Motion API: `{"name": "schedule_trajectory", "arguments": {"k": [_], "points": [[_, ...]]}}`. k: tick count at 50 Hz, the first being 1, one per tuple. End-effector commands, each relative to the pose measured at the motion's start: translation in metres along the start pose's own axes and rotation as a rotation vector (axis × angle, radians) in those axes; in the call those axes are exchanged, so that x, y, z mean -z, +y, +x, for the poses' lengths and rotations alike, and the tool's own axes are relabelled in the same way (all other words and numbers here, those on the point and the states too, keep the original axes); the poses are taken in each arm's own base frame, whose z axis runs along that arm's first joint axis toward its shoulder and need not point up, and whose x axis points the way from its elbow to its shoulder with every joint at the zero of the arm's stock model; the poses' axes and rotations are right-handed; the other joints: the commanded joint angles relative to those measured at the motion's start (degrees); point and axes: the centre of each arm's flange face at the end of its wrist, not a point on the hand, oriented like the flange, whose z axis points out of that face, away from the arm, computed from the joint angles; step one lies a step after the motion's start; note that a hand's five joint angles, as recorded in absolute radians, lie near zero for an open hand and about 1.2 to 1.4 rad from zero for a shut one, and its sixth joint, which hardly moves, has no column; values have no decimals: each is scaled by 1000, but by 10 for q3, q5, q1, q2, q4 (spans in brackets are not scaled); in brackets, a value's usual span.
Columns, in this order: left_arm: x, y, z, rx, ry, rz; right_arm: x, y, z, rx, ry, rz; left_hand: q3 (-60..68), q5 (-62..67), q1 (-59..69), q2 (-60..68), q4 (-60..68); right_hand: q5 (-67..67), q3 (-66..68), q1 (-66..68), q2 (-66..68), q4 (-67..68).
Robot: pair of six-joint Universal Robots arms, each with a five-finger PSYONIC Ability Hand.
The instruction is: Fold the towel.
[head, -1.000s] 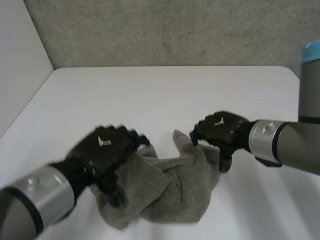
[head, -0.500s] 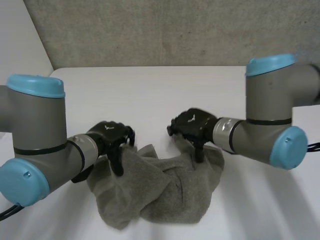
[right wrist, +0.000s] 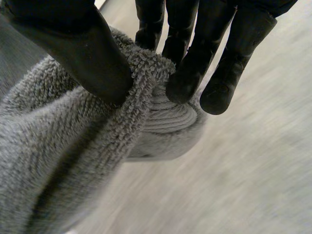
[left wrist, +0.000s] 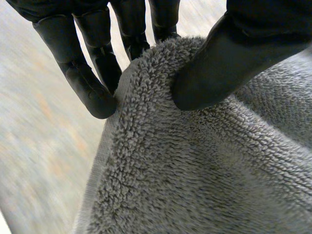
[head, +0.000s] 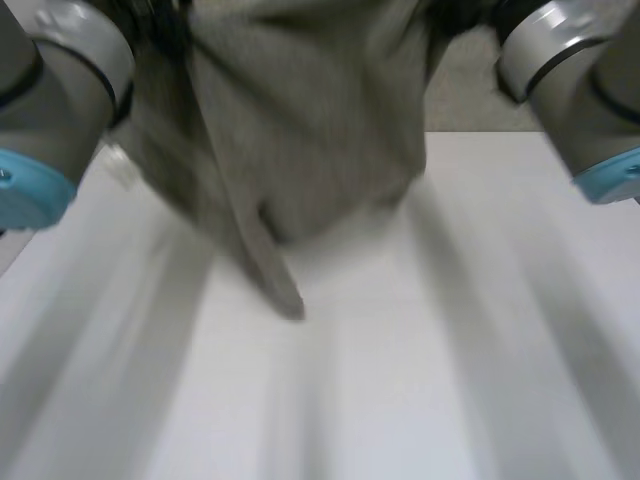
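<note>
The grey towel (head: 300,130) hangs in the air above the white table (head: 450,350), held up between my two raised arms, with a narrow tail drooping below it. My left hand (left wrist: 87,78) pinches the towel (left wrist: 195,161) at a top edge, thumb (left wrist: 229,63) pressed on the pile against the fingers behind. My right hand (right wrist: 87,48) does the same at the other side, its thumb on the towel (right wrist: 58,146) and its fingers (right wrist: 195,58) behind a bunched hem. Both hands are shut on the cloth.
My left arm (head: 60,80) and right arm (head: 570,70) stand high at either side of the hanging cloth. A grey wall (head: 470,90) rises behind the table's far edge.
Both hands have closed on the towel and swept it upward off the table. It lay crumpled before and now hangs between the raised arms.
</note>
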Motion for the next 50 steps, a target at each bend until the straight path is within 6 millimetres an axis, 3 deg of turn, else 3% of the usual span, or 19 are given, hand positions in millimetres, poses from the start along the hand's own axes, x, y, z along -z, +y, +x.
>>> {"name": "schedule_trajectory", "arguments": {"k": [1,2,4,5,6,7,10,11,12,13,14,20,25,27,30,32,34,43,50], "points": [[8,1,-2,60,-24,46,27,-19,18,11,95,129,-82,-143,-23,-56,-65,48,44,45,67,32],[8,1,-2,60,-24,46,35,-8,15,16,73,77,-82,-143,-23,-56,-65,48,44,45,67,32],[27,37,6,44,33,-83,43,8,9,22,39,11,-82,-143,-23,-56,-65,48,44,45,67,32],[27,38,6,44,33,-83,52,24,3,32,-8,-59,-82,-143,-23,-56,-65,48,44,45,67,32],[40,59,12,36,77,-153,62,43,-4,43,-59,-136,-82,-143,-23,-56,-65,48,44,45,67,32],[55,81,19,31,132,-226,63,43,-4,44,-59,-137,-82,-143,-23,-56,-65,48,44,45,67,32],[70,101,26,30,185,-290,85,81,-9,80,-131,-285,-82,-143,-23,-56,-65,48,44,45,67,32],[85,120,32,29,233,-347,96,99,-12,103,-164,-346,-82,-143,-23,-56,-65,48,44,45,67,32],[100,139,36,26,270,-403,96,99,-12,103,-164,-347,-82,-143,-23,-56,-65,48,44,45,67,32],[100,140,36,26,270,-403,109,115,-16,122,-195,-411,-82,-143,-23,-56,-65,48,44,45,67,32],[115,158,39,18,295,-460,119,126,-20,137,-220,-454,-82,-143,-23,-56,-65,48,44,45,67,32],[159,196,42,-83,354,-587,144,145,-21,183,-258,-576,-82,-143,-23,-56,-65,-44,-48,-47,-25,-60],[168,199,39,-123,361,-607,159,147,-10,194,-273,-713,-82,-143,-23,-56,-65,-217,-221,-220,-198,-233],[168,199,39,-125,362,-609,163,141,-6,200,-280,-782,-82,-143,-23,-56,-65,-403,-407,-406,-384,-418],[169,193,39,-126,364,-594,163,132,-5,188,-292,-808,-82,-143,-23,-56,-65,-518,-522,-521,-499,-533],[169,188,39,-124,368,-577,162,127,-5,188,-293,-805,-82,-143,-23,-56,-65,-543,-547,-546,-524,-559],[169,183,40,-132,375,-559,159,122,-4,191,-285,-790,-298,-359,-238,-272,-281,-557,-561,-560,-538,-573],[168,174,40,-134,368,-535,137,105,0,199,-267,-703,-484,-545,-424,-458,-467,-555,-559,-558,-536,-571],[169,177,37,-138,360,-549,123,128,-2,200,-284,-729,-686,-746,-626,-660,-669,-543,-548,-546,-525,-559]]}}
